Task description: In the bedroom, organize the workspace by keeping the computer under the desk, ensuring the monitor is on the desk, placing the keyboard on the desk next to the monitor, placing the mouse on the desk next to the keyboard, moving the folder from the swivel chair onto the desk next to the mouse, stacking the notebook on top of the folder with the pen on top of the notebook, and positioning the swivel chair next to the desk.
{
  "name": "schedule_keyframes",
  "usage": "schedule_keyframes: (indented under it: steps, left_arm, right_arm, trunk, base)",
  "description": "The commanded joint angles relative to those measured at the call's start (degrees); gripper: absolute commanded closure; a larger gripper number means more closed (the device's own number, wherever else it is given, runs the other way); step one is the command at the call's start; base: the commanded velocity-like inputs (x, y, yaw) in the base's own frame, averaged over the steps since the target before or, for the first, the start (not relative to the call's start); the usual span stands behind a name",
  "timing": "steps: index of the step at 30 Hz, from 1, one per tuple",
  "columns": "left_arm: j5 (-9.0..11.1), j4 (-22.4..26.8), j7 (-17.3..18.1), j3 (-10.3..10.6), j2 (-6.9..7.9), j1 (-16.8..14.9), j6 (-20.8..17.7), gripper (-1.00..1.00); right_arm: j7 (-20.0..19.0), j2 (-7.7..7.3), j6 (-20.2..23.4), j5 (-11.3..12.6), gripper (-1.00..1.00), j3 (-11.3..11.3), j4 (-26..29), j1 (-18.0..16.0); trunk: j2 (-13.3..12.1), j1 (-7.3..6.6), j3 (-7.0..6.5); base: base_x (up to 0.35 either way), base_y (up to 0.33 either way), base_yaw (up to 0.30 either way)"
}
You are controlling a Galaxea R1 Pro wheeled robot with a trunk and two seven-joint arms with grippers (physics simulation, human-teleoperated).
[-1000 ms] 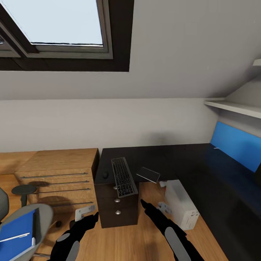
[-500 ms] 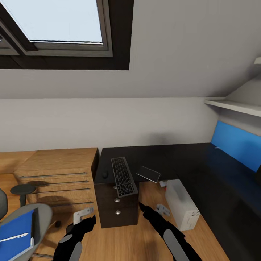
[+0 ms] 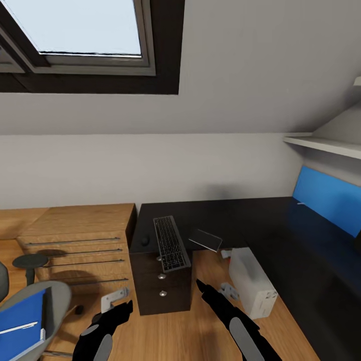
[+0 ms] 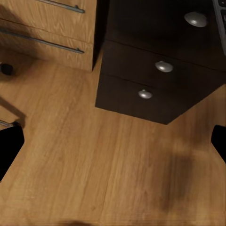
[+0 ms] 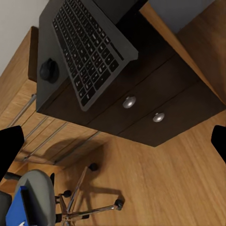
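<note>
I saw a light-wood cabinet (image 3: 80, 240) under a skylight (image 3: 80, 30), a white shelf (image 3: 326, 145), and wooden floor (image 4: 94, 174).

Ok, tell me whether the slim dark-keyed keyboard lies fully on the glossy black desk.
No. The slim dark-keyed keyboard overhangs the glossy black desk's front edge, above the drawers.

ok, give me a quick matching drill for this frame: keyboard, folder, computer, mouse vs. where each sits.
Things:
1. keyboard
2. folder
3. computer
4. mouse

Places:
A. on the swivel chair seat
B. on the floor beside the desk
C. overhanging the desk's front edge above the drawers
D. on the desk, between the keyboard and the wood cabinet

Pairs: 1-C, 2-A, 3-B, 4-D
</note>
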State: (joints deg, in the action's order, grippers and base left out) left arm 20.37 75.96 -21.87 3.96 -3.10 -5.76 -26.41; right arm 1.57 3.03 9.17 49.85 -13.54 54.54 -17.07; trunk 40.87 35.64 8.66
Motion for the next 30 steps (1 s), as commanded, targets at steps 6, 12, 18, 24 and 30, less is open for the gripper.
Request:
schedule_keyframes:
  steps: [6, 12, 18, 24, 30]
  left_arm:
    - [0.8, 0.3, -0.5, -0.7, -0.04, 0.0, -0.8, -1.00]
    - [0.7, 0.4, -0.5, -1.0, -0.15, 0.0, -0.8, -1.00]
    - [0.8, 0.3, -0.5, -1.0, -0.24, 0.0, -0.8, -1.00]
    - [0.8, 0.3, -0.5, -0.9, -0.24, 0.0, -0.8, -1.00]
    - [0.8, 0.3, -0.6, -0.9, -0.24, 0.0, -0.8, -1.00]
  right_arm:
    - [0.1, 0.22, 0.0, 0.5, -1.00, -0.1, 0.1, 0.0]
    - [0.0, 0.19, -0.1, 0.4, -1.00, -0.1, 0.0, 0.0]
    - [-0.1, -0.02, -0.1, 0.3, -1.00, 0.1, 0.1, 0.0]
    - [-0.2, -0.11, -0.3, 0.3, -1.00, 0.1, 0.3, 0.0]
    - [-0.2, -0.18, -0.2, 0.2, -1.00, 0.1, 0.3, 0.0]
  trunk:
    - [2.5, 1.34, 1.18]
    - [4.9, 2.66, 2.26]
    - [7.3, 3.98, 3.33]
    - [9.7, 5.29, 4.41]
    - [12.1, 6.61, 5.49]
  base:
    - [0.000, 0.000, 0.000]
    - [0.000, 0.000, 0.057]
    - [0.000, 0.000, 0.167]
    - [0.000, 0.000, 0.006]
    - [0.000, 0.000, 0.000]
